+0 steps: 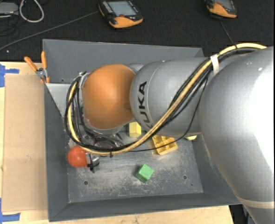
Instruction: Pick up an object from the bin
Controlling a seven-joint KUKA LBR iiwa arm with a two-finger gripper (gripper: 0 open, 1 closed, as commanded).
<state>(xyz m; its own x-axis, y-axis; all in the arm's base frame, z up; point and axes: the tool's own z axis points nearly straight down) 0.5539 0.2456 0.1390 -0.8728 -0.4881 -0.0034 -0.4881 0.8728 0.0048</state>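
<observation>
Grey robot arm reaching into a grey metal bin [128,55], its gripper [91,163], open or closed impossible to tell, just beside a red-orange ball [76,157] near the left wall; the ball is probably light, smooth and roll-prone, best pinched across its middle.

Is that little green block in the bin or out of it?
In the bin. The green cube lies on its floor, apart from the gripper, which is beside a red ball.
</observation>
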